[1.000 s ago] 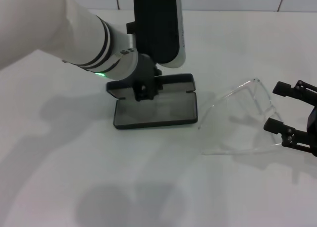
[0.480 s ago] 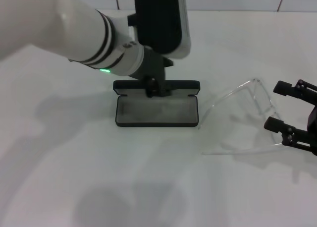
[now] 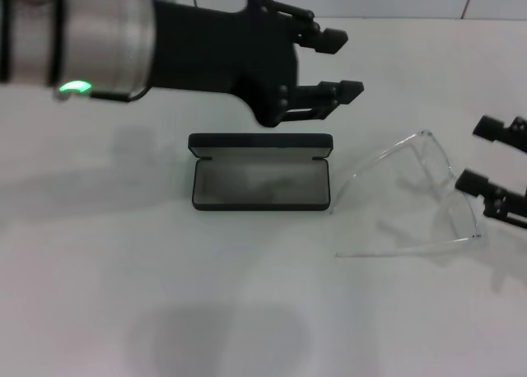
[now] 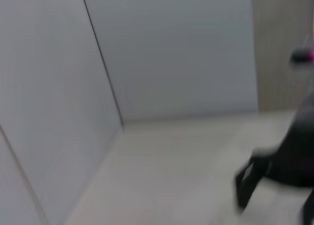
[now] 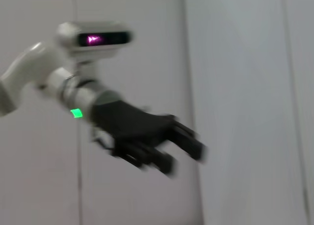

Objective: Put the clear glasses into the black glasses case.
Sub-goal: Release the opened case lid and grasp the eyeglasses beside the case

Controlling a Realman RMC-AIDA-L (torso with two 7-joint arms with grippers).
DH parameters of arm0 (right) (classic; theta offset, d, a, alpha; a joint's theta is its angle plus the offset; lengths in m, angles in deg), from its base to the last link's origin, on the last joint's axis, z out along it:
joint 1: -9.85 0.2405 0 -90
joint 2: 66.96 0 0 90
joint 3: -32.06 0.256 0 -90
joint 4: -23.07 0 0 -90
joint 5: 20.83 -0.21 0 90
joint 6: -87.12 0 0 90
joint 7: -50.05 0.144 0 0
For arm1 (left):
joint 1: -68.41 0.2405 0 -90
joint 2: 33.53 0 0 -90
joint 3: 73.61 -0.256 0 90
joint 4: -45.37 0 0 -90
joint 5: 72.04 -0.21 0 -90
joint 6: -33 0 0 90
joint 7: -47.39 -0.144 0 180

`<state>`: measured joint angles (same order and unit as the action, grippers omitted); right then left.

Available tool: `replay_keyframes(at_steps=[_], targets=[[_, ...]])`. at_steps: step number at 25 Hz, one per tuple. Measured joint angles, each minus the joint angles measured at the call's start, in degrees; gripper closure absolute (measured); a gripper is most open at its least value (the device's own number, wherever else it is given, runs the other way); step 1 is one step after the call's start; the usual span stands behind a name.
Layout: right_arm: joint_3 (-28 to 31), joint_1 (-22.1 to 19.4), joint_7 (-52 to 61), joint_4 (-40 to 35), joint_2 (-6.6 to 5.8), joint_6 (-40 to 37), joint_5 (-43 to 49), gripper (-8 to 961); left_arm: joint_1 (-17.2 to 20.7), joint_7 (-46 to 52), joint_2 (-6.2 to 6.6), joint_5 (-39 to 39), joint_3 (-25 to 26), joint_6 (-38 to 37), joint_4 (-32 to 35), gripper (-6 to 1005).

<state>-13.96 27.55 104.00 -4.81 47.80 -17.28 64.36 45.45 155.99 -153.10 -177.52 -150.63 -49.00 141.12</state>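
The case (image 3: pixel 260 173) lies open on the white table (image 3: pixel 247 311), its grey-lined tray facing up and its lid standing upright along the far edge. The glasses (image 3: pixel 416 197) rest on the table just to the right of the case, outside it, with the near arm stretched along the table toward the front and the lens curving away to the far right (one end of the frame lies very close to the case's right corner, though whether the two touch cannot be told). The left gripper (image 3: pixel 344 63) hangs in the air above and behind the case, its black fingers (image 3: pixel 333 39) spread apart and pointing toward the right, holding nothing; a green light shows on its wrist. The right wrist view shows this same gripper (image 5: pixel 184 154) from the side, fingers parted, against a pale wall (image 5: pixel 245 87). The right gripper (image 3: pixel 487 154) sits at the right edge of the head view, just beside the glasses' far end, its two fingers set apart and not closed on the frame.
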Motion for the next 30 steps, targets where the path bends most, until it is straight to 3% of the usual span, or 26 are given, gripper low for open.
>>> replay_keyframes(at_steps=[3,8,14,17,23,27,30], targets=[[1.2,0.2,3.5,-0.4,-0.51,0.9,0.1,198,6.0,-10.9,-0.09,12.9,2.5,-1.0,-5.5,508],[1.4,0.3,15.6,-5.6,-2.08,2.4,0.2,198,13.8,-29.1,-0.09,27.7,3.4,-3.5,-16.3,491],[0.8,3.1,48.3,-26.1,-5.42,3.9,8.5,199,16.9,-45.8,0.02,35.8,3.6,-8.2,-32.6,471],[0.8,8.9,67.1,-37.5,-7.62,2.7,20.5,203,16.7,-50.9,0.01,37.0,5.4,-10.7,-39.9,476],[0.6,22.7,88.6,-43.0,-9.85,-2.9,40.0,202,14.9,-54.5,0.03,37.0,8.5,-12.6,-48.0,480],[-1.6,29.4,94.5,-40.9,-10.01,-5.2,52.4,202,14.1,-56.3,-0.03,36.8,8.7,-12.8,-49.2,481],[-4.4,33.6,96.2,-38.2,-8.89,-5.3,60.2,202,14.1,-56.6,0.05,36.8,9.2,-12.8,-49.6,481]])
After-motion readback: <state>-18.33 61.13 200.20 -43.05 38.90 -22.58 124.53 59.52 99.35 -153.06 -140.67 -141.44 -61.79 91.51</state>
